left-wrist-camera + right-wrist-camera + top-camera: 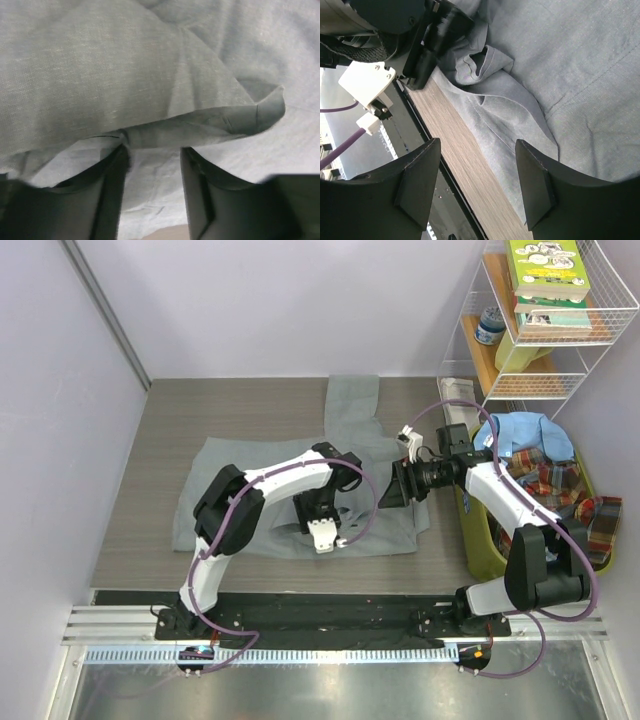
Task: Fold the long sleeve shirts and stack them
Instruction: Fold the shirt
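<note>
Grey shirt (235,470) lies spread flat mid-table (140,490), with one part reaching toward the back. Your left gripper (152,150) is down at the near hem, jaws partway apart, a folded edge at the tips; can't tell if it's pinched. Your right gripper (476,145) hangs wide over the shirt's right edge, holding nothing. Blue shirt (520,432) and plaid shirt (545,480) sit in the green bin (478,540) on the right

Inside the yellow-green bin (478,540) I see a light blue shirt (525,430) and a red-green plaid shirt (545,485). Left of the bin, a plain muted grey shirt (260,455) covers the grey-brown wood-grain tabletop (200,410). My arms (290,472) are white with black joints.
</note>
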`<state>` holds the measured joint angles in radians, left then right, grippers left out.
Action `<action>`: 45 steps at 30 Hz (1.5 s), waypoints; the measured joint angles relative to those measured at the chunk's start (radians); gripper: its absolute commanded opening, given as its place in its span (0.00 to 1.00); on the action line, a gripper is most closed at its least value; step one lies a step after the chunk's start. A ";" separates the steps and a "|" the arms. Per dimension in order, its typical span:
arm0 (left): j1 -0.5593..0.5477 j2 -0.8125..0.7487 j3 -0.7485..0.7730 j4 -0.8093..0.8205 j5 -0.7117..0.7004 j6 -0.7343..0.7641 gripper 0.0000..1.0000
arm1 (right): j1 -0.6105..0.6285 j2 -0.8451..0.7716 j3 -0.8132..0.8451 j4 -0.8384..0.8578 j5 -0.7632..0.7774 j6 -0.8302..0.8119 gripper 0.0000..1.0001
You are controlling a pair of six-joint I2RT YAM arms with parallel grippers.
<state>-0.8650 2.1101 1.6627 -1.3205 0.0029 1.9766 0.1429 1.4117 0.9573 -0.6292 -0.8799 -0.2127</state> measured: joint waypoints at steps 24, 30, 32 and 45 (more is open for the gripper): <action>0.059 -0.317 0.107 -0.020 0.135 -0.200 0.00 | -0.009 0.016 -0.010 0.002 0.013 -0.040 0.76; 0.173 -0.279 0.365 -0.026 0.286 -0.549 0.00 | -0.009 0.019 0.011 0.008 0.061 -0.061 0.83; 0.230 -0.273 0.459 -0.017 0.330 -0.725 0.00 | -0.009 0.029 0.029 0.013 0.079 -0.072 0.84; 0.373 -0.317 0.357 0.278 0.071 -1.727 0.00 | -0.010 0.098 0.039 0.042 0.175 -0.115 0.81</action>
<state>-0.4915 1.7931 2.0193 -1.0428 0.0734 0.2497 0.1333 1.5093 0.9958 -0.5873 -0.7048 -0.3279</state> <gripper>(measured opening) 0.004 0.821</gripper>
